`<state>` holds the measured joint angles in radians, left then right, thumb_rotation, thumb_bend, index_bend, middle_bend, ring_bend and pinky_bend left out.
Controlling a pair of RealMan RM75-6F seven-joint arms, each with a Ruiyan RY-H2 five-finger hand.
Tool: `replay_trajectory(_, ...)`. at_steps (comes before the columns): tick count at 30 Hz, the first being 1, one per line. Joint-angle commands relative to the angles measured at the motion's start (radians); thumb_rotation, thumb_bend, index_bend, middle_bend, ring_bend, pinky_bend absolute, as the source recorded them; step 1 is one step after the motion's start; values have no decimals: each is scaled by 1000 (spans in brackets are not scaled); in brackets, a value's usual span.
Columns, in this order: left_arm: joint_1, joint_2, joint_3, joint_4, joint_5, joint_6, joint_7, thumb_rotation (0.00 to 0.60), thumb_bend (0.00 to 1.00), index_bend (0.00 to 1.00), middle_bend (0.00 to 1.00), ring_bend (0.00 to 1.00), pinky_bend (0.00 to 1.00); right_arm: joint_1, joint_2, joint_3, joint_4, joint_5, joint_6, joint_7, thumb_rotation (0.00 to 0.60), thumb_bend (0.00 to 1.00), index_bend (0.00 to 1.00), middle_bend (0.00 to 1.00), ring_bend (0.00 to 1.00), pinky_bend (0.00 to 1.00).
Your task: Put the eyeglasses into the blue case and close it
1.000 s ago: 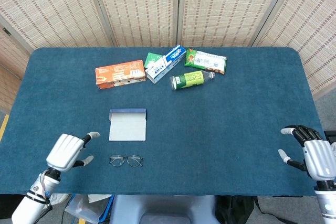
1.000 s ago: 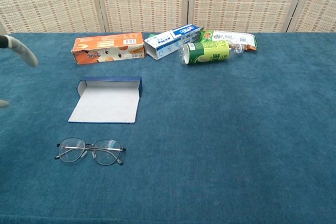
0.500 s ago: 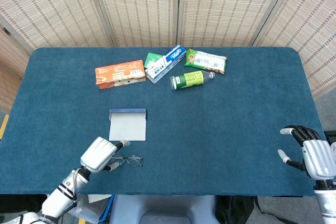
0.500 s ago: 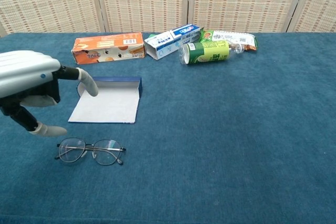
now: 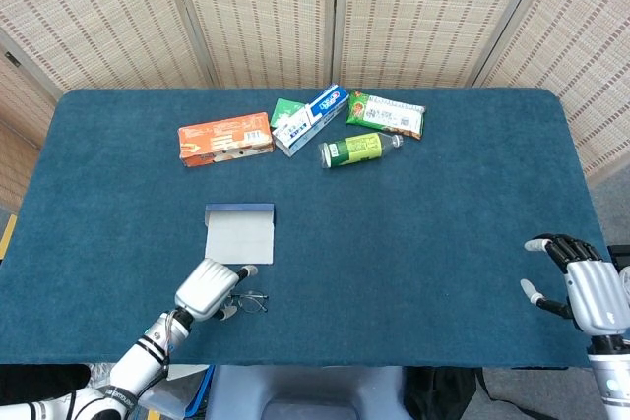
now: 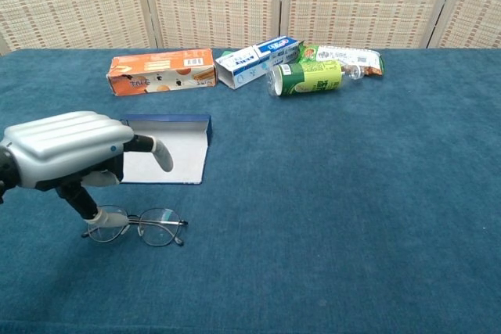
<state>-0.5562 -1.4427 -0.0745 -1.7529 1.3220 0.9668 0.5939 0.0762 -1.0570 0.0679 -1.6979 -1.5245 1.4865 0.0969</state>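
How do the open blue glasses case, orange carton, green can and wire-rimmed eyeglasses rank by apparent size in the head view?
1. Open blue glasses case
2. Orange carton
3. Green can
Wire-rimmed eyeglasses: unsure, since the left hand covers part of them.

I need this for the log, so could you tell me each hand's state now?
Left hand: open, fingertip at the eyeglasses, not holding them.
Right hand: open, holding nothing.
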Motion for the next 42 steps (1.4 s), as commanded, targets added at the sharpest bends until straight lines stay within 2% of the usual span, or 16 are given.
replay_trajectory(1, -11, -18, 7, 15, -18, -9, 11, 600, 179, 266, 1000, 1000, 1000, 0, 2, 0, -2, 0, 0, -1, 600, 249, 326, 298, 229, 230)
replay_trajectory(20, -52, -95, 13, 111, -114, -11, 17, 600, 179, 256, 1000, 1000, 1000, 0, 4, -2, -15, 3, -2, -14, 600, 249, 326, 298, 229, 231)
replay_trajectory(33, -62, -67, 20, 137, -177, 21, 70, 600, 179, 269, 1000, 1000, 1000, 3, 1, -1, -17, 5, -6, -18, 600, 249, 326, 298, 229, 231)
replay_trajectory(42, -60, -50, 45, 113, -182, 24, 60, 600, 179, 373, 1000, 1000, 1000, 7, 1, 0, -17, 5, -10, -19, 600, 249, 326, 298, 229, 231)
